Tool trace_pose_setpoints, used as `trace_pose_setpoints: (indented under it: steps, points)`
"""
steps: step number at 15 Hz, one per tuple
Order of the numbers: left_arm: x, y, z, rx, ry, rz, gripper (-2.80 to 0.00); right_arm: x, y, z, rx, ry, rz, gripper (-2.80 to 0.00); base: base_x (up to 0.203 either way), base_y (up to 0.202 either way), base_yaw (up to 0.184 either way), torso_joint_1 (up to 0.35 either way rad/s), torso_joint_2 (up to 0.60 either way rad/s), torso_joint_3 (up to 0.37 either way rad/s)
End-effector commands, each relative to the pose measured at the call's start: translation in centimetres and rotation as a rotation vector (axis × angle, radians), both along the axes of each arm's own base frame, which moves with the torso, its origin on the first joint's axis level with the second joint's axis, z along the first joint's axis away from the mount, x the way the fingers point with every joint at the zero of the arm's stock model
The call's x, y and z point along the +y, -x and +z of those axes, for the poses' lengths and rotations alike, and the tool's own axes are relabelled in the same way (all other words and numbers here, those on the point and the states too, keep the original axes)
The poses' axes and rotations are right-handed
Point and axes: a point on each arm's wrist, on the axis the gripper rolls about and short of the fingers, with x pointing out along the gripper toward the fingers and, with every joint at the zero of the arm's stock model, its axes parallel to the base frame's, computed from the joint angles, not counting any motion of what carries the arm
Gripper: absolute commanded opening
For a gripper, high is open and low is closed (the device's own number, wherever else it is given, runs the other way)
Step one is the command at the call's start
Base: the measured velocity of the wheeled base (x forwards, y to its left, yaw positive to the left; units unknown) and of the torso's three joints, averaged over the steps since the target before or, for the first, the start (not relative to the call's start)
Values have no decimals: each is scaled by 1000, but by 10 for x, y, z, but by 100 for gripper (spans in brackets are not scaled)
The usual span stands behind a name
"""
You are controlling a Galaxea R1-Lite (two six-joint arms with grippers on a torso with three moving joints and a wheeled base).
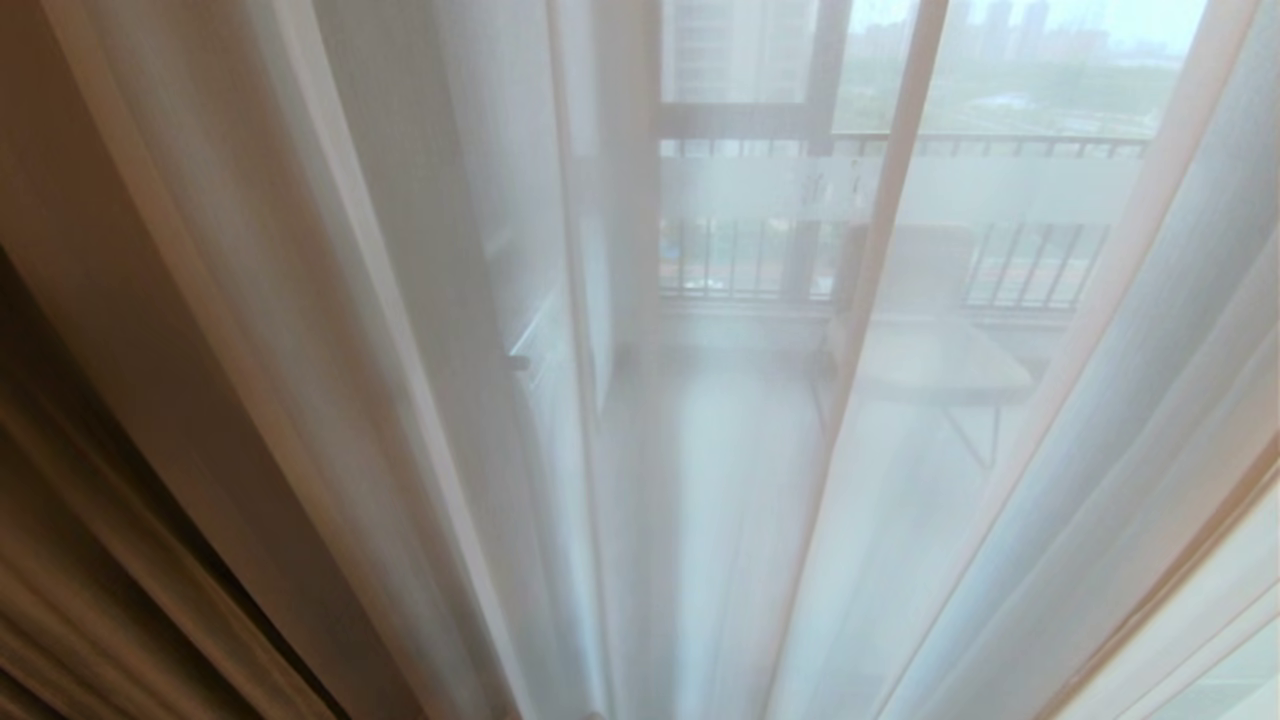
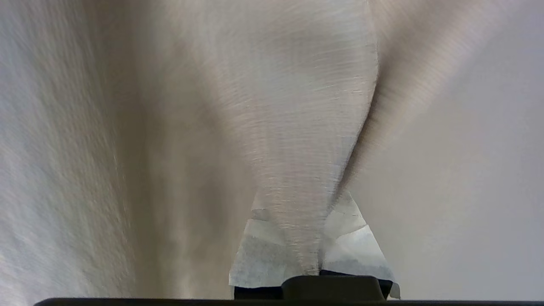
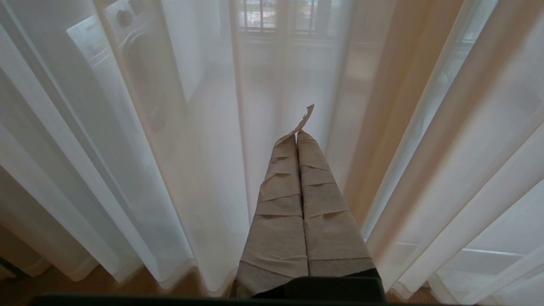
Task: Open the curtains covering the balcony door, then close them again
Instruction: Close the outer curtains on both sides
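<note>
The white curtains [image 1: 420, 300] fill the head view and hang over the door [image 1: 740, 120] at upper middle. The left gripper [image 2: 297, 250] pinches a fold. The right gripper [image 3: 297, 140] is clenched and empty. Opening looks barely begun.

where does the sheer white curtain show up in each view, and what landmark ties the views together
Head view: the sheer white curtain fills most of the picture.
Left wrist view: a fold of it is pinched in the left gripper.
Right wrist view: it hangs beyond the shut right gripper.
Shared landmark: balcony railing bars, head and right wrist views only.
</note>
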Motion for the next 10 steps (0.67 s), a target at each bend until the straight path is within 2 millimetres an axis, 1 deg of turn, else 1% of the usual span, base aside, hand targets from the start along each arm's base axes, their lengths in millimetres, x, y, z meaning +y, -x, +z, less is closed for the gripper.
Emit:
trace_pose_setpoints:
  steps: [1, 6, 10]
  points:
    - [-9, 9, 22, -36, -26, -15, -280, 0, 0, 0, -1, 0, 1, -280, 0, 0, 0, 0, 0, 0]
    - [-37, 27, 68, -76, -102, -153, -280, 0, 0, 0, 1, 0, 1, -280, 0, 0, 0, 0, 0, 0]
    - [-63, 39, 100, -136, -118, -206, -280, 0, 0, 0, -1, 0, 1, -280, 0, 0, 0, 0, 0, 0]
